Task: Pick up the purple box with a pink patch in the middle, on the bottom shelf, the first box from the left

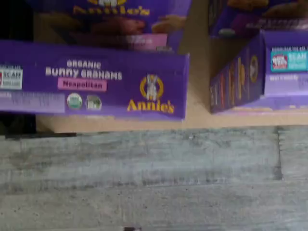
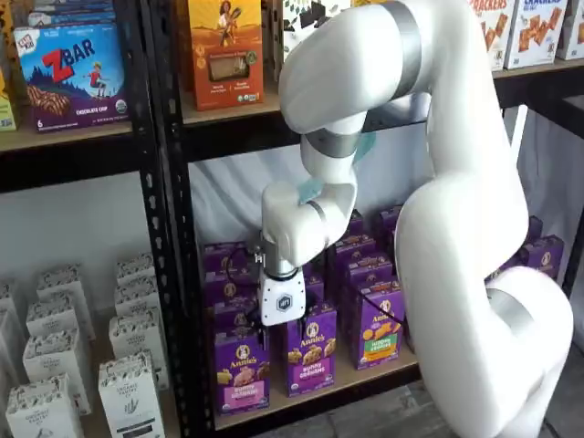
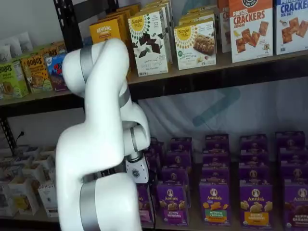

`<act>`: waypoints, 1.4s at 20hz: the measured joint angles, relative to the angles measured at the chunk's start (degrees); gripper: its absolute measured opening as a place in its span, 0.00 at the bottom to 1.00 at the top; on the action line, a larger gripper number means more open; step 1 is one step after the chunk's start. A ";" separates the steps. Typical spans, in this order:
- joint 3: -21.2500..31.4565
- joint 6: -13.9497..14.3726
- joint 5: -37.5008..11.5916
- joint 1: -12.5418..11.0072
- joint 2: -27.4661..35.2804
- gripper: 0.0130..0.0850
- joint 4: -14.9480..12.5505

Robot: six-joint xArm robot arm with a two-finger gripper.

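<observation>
Target is the purple box (image 2: 241, 370) at the front of its row on the bottom shelf (image 2: 319, 392), hard up near the black upright (image 2: 173, 274). Pink band shows mid-front in a shelf view; the wrist view reads the top flap (image 1: 91, 79) with "Neapolitan" in a pink patch, so the camera sits right over it, probably lined up for a top-down reach.

Pincer (image 2: 281, 306): the white body shows, hanging just above and slightly behind the front row. Black fingers show in part at either side of the body, so I can tell they are apart. Not holding anything that I can see. In the other shelf view the arm (image 3: 103, 144) covers the target partly.

Clearance:
- Wrist view shows a bare strip of tan board between the target and the neighbour box (image 1: 260, 72). Enough room for a finger on that side, I'd judge.
- Other side is dark, likely the upright. Tight there.
- More purple boxes stacked directly behind the target (image 2: 228, 310); a rear finger has little room.
- Front is open: rail edge, then grey floor (image 1: 154, 183) below. Safest exit is up and outward.

Risk: nudging the box behind or clipping the upright on descent.
</observation>
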 joint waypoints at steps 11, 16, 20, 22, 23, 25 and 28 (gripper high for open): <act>-5.96 -8.14 1.06 -0.33 3.62 1.00 8.24; -6.69 -9.26 0.47 -1.12 3.83 1.00 8.56; -7.57 -9.95 1.02 -1.18 4.22 1.00 9.25; -8.35 -8.82 2.34 -1.09 4.50 1.00 8.19; -8.78 -8.31 2.98 -0.99 4.72 1.00 7.77; -9.16 -7.50 2.99 -0.81 5.02 1.00 7.09; -9.81 -6.34 3.34 -0.67 5.43 1.00 6.00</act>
